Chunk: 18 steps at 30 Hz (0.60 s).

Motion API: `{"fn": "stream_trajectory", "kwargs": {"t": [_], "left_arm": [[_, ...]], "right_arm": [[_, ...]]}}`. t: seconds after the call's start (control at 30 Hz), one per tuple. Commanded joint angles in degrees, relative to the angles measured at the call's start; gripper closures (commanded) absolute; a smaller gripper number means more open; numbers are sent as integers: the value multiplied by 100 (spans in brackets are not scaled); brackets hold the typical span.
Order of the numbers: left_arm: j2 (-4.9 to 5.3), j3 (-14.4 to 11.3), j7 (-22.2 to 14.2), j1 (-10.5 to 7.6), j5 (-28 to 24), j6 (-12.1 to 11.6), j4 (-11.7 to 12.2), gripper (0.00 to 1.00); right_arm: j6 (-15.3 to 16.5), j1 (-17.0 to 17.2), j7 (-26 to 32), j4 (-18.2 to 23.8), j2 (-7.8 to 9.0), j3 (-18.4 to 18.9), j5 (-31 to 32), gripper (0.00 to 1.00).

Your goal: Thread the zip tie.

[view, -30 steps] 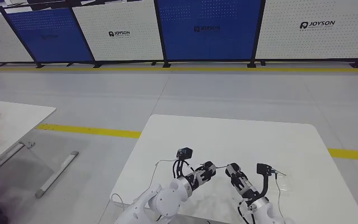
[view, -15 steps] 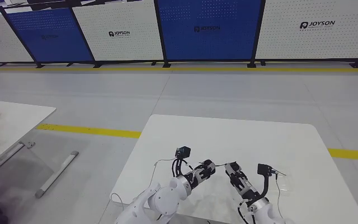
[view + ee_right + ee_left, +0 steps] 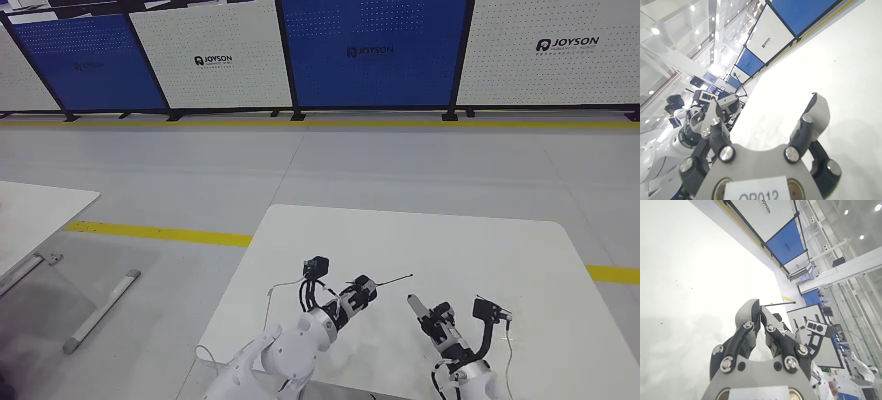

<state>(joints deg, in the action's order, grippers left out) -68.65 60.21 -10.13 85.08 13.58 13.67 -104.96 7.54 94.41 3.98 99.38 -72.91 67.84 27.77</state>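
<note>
Aloft, zip tie (image 3: 780, 303) in left pincer (image 3: 760, 308); panels (image 3: 372, 52) beyond white table (image 3: 400, 240).

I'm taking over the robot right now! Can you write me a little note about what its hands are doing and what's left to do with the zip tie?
Left hand: shut on the zip tie, held above the table. The strap sticks out straight, far end free.
Right hand: open and empty, beside the left one, not touching the tie.
Done: the tie is picked up.
Left: no loop yet, so all the threading is to do.
</note>
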Motion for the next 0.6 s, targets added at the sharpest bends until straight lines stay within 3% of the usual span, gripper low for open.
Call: {"fn": "stream_trajectory", "kwargs": {"t": [0.0, 0.13, 0.33, 0.47, 0.57], "left_arm": [[-1, 3, -3, 0, -24, -7, 2, 100], [-2, 0, -1, 3, -44, -19, 4, 100], [-20, 222, -237, 48, -1056, -325, 25, 100], [-4, 412, -465, 123, -1552, -499, -68, 100], [18, 476, -442, 160, -1407, -548, -109, 100]], "right_arm": [[-1, 0, 0, 0, 0, 0, 0, 0], [-43, -12, -11, -11, 4, 13, 110, 0], [81, 10, -128, 12, 57, 59, 1091, 0], [359, -75, 230, -55, 114, 89, 1674, 0], [383, -97, 200, -84, 111, 120, 1553, 0]]}}
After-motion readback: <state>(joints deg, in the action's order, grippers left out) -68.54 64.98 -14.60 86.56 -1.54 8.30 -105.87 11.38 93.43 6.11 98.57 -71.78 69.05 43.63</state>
